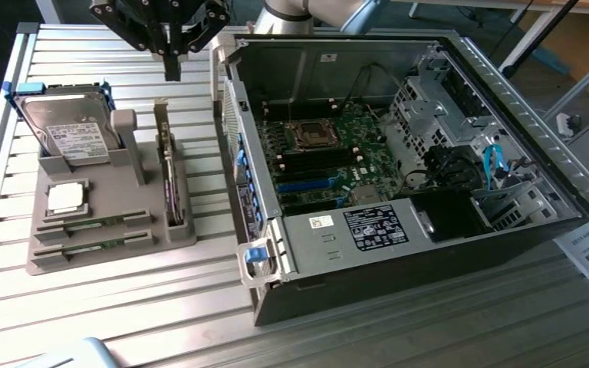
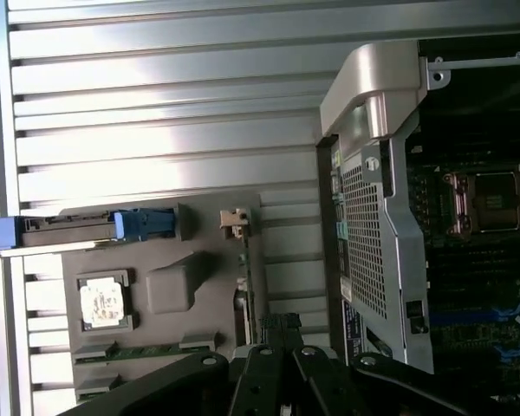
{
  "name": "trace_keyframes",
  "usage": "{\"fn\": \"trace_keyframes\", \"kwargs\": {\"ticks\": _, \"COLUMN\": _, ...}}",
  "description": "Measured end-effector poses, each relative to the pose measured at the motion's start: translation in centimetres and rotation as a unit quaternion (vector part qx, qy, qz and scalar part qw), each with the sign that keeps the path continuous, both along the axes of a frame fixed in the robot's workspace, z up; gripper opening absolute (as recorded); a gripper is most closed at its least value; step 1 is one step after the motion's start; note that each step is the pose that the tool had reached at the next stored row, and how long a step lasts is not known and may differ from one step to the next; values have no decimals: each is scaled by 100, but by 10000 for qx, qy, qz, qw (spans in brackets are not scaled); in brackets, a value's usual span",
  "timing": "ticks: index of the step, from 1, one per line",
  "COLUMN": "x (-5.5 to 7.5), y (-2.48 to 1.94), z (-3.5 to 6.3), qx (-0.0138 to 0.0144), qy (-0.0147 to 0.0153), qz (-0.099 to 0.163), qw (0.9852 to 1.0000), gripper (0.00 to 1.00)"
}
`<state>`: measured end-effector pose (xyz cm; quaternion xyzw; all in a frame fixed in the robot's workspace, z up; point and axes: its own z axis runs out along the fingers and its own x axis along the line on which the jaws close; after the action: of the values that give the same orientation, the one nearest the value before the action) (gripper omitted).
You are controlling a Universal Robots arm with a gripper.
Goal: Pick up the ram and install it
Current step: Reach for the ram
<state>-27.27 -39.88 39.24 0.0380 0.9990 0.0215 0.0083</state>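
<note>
Sitting in a slot of the gray holder, the ram is a thin green strip at the holder's end nearest the exterior camera. A second ram stick sits in the next slot, just beside it. Both are untouched. The silver processor chip lies just behind them, then the hard drive stands upright at the far end. A taller card stands along the holder's side on the exterior view's right. The pincer hangs above the card's far end, fingers pressed together, gripping nothing, well apart from the ram. In the wrist view the pincer is over the card side of the holder and the ram is off to one side. The holder rests on the slatted table beside the open computer case, motherboard exposed.
</note>
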Motion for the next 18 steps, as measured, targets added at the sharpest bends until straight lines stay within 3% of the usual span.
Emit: {"fn": "trace_keyframes", "kwargs": {"ticks": 18, "x": -495, "y": 0, "z": -4, "qx": 0, "qy": 27, "qz": 0, "qw": 10000, "gripper": 10}}
